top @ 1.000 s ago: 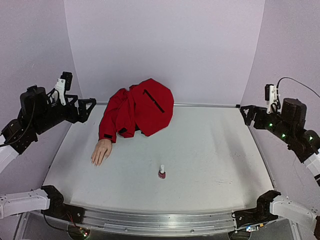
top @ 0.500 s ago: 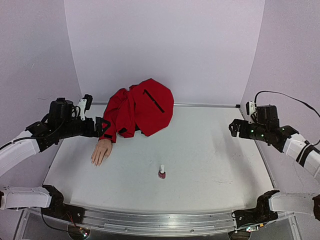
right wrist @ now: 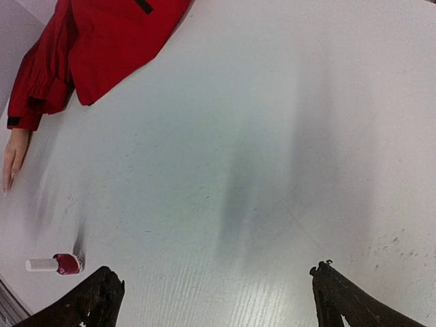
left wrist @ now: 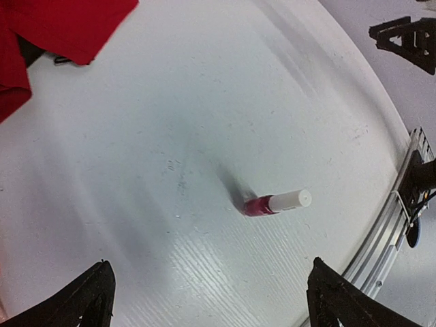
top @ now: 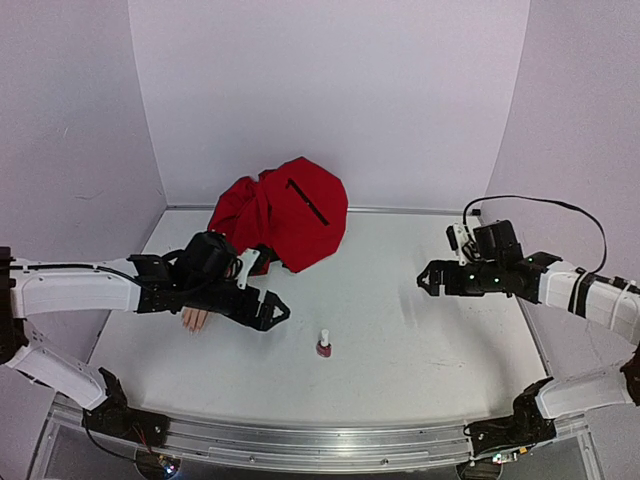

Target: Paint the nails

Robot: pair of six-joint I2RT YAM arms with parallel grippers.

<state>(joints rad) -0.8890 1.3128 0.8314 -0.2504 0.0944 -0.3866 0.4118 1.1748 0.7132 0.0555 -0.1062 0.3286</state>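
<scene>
Both arms just swung in from the side edges. Your L gripper [top: 276, 311], spread wide, now nears the bottle [top: 323, 346] by front edge; R gripper [top: 428, 278] apart too. Nails [top: 189, 326] toward left edge, partly under L arm, so painting not started.

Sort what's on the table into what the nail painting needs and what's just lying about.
For the job:
- mannequin hand, flat on the table
- its nails, tiny at the fingertips
- polish bottle, capped and upright

Just lying about:
- red jacket, bunched at the back, its sleeve ending at the hand
</scene>
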